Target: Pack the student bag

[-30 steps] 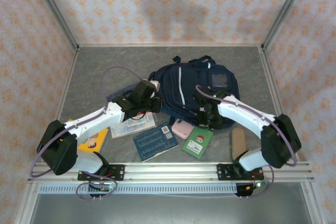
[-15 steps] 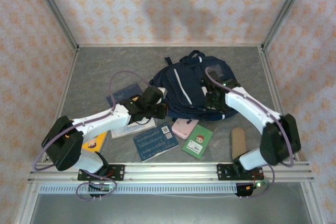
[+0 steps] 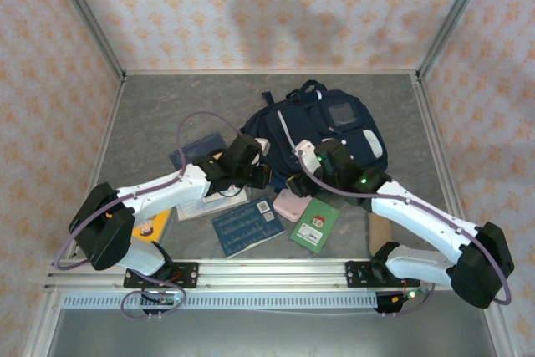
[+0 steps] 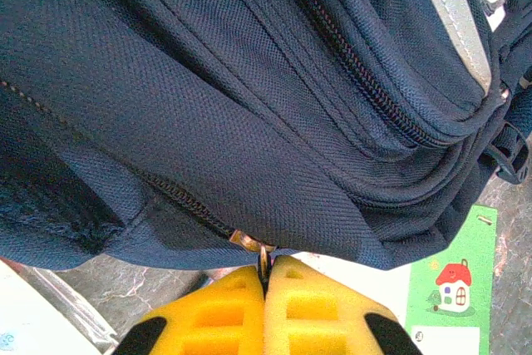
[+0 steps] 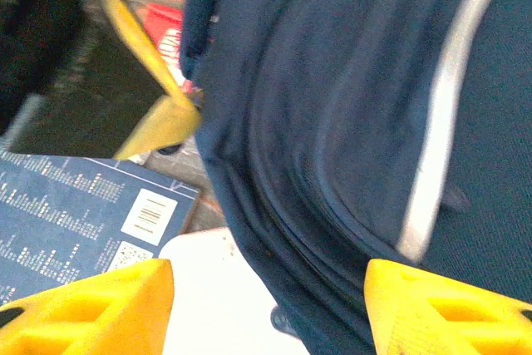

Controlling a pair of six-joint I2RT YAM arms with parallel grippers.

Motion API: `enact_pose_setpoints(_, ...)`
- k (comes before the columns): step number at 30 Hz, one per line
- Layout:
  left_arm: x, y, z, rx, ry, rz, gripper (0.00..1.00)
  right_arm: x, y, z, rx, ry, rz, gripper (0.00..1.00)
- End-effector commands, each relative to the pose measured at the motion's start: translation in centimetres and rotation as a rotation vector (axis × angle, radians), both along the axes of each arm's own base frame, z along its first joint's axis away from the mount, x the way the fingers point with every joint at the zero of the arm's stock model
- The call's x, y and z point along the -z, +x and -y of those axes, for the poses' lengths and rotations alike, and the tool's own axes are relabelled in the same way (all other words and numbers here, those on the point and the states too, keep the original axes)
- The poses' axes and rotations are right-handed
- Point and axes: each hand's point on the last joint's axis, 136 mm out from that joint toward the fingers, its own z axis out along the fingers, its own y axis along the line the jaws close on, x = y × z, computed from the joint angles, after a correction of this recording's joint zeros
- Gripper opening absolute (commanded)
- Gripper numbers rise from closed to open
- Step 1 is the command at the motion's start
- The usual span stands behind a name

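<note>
Student bag (image 3: 334, 131) lies mid-way across the table (image 3: 150, 123). The left gripper (image 4: 268, 276) pinches its zipper pull (image 4: 263, 255); the right gripper (image 5: 270, 297) hangs spread beside the fabric, holding nothing. Unbraced, the bag may drag, or the tiny pull may slip free.

My left pincer (image 4: 268, 270): two bright yellow moulded plastic fingers (image 4: 218, 313), ribbed, with recessed pockets, black parts at their outer base. My right pincer (image 5: 270, 297): same yellow webbed fingers (image 5: 91, 305). Just behind each pincer sits a chunky black wrist block; the right wrist block (image 3: 338, 169) has two small green lights. Further back from the pincers are glossy white arm shells (image 3: 159, 194), joined by bulky rounded black elbow housings (image 3: 100, 236). A thin lilac-grey cable (image 3: 201, 115) loops from behind the left pincer; a like cable (image 3: 508, 273) runs at my right elbow. Farthest from the pincers, black base plates (image 3: 159, 274) on a silver aluminium rail (image 3: 267, 269).
</note>
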Motion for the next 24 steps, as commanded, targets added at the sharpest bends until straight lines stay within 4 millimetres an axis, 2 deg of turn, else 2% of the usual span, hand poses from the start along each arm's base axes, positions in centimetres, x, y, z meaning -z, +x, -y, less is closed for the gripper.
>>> enact_pose_setpoints(1,-3.2,0.2,1.3,0.033,-0.071,0.052,0.00,-1.2,1.2,-1.7,-0.095,-0.002,0.140,0.61)
enact_pose_setpoints(4,-3.4,0.0,1.3,0.031,-0.079,0.049,0.00,0.3,1.6,-2.2,-0.100,-0.067,0.125,0.59)
enact_pose_setpoints(8,-3.6,-0.1,1.3,0.035,-0.085,0.047,0.00,2.1,0.9,-2.9,-0.156,-0.136,0.142,0.56)
enact_pose_setpoints(12,-3.9,-0.2,1.1,0.033,-0.090,0.052,0.00,3.2,1.7,-2.3,-0.104,-0.171,0.166,0.52)
enact_pose_setpoints(13,-3.9,-0.3,1.2,0.035,-0.093,0.051,0.00,3.4,2.0,-2.0,-0.089,-0.191,0.176,0.47)
enact_pose_setpoints(16,-4.1,-0.3,1.1,0.034,-0.093,0.055,0.00,3.7,3.3,-0.7,-0.022,-0.268,0.222,0.23)
enact_pose_setpoints(19,-4.1,-0.5,0.8,0.035,-0.082,0.060,0.00,3.4,3.4,-0.2,-0.022,-0.296,0.243,0.05)
enact_pose_setpoints(21,-3.9,-0.5,0.4,0.031,-0.062,0.064,0.00,2.9,3.3,0.1,-0.021,-0.294,0.258,0.00)
enact_pose_setpoints(24,-3.7,-0.3,-0.2,0.020,-0.030,0.071,0.00,2.2,3.0,0.8,-0.013,-0.298,0.283,0.00)
